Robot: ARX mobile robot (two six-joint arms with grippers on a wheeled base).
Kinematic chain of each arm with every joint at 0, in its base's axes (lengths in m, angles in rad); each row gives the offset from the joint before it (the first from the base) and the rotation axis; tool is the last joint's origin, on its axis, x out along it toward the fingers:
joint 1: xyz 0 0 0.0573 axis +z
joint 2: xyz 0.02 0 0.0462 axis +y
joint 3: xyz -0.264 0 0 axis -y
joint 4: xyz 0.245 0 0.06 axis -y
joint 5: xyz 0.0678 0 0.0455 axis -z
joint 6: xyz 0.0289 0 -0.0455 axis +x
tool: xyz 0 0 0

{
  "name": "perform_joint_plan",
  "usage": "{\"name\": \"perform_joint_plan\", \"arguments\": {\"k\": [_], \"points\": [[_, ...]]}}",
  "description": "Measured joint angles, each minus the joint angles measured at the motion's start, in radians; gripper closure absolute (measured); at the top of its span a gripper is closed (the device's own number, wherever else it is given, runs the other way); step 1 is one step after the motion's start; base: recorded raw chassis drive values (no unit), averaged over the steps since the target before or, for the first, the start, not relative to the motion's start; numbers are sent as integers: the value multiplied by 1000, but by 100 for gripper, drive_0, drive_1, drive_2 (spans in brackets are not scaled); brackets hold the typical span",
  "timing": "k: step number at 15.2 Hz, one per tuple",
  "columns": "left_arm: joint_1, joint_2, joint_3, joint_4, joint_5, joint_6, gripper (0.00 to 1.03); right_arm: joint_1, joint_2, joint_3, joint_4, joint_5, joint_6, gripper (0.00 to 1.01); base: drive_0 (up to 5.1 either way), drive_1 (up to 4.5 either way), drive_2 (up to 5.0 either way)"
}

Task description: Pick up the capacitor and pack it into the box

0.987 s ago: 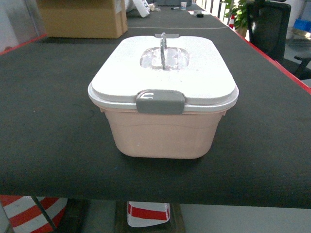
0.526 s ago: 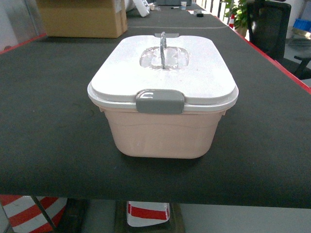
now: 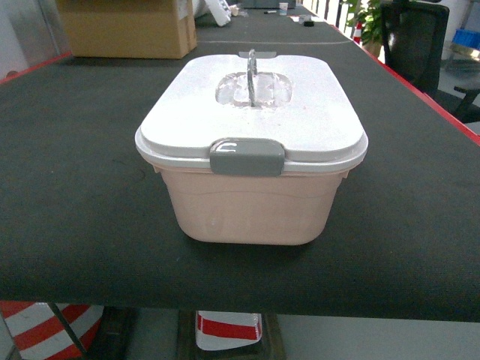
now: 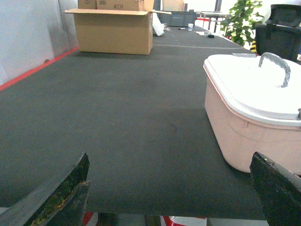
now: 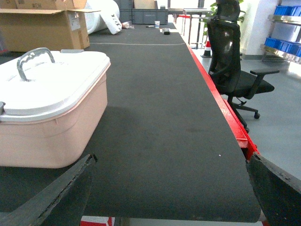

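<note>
Head view: box [image 3: 251, 154] sits centre frame on the dark mat table [image 3: 75, 195], lid [image 3: 251, 105] on, near grey latch [image 3: 247, 157] flat against the front rim, grey handle [image 3: 252, 73] standing upright in the lid recess. No arm shows in this view. No capacitor visible in any view.

Left wrist view: left gripper [image 4: 171, 188] at bottom of frame, fingers wide apart, holding nothing, only bare mat between them. Box is at the right edge of the frame, beside the right-hand finger [image 4: 277, 188], contact can't be judged. Cardboard carton [image 4: 115, 28] at upper left, far end of the table.

Right wrist view: right gripper [image 5: 171, 188] also spread wide, nothing in it. Box at left of frame, above the left-hand finger [image 5: 56, 193]. Black office chair [image 5: 233, 61] upper right, off the table's red edge.
</note>
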State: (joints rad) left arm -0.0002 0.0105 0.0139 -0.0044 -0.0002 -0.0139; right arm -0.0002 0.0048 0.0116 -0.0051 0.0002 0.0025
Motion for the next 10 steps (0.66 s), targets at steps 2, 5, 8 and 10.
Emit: {"name": "perform_joint_plan", "arguments": {"k": [2, 5, 8, 10], "points": [[0, 0, 0, 0, 0, 0, 5, 0, 0, 0, 0, 0, 0, 3, 0, 0, 0], [0, 0, 0, 0, 0, 0, 5, 0, 0, 0, 0, 0, 0, 3, 0, 0, 0], [0, 0, 0, 0, 0, 0, 5, 0, 0, 0, 0, 0, 0, 3, 0, 0, 0], [0, 0, 0, 0, 0, 0, 5, 0, 0, 0, 0, 0, 0, 3, 0, 0, 0]]}}
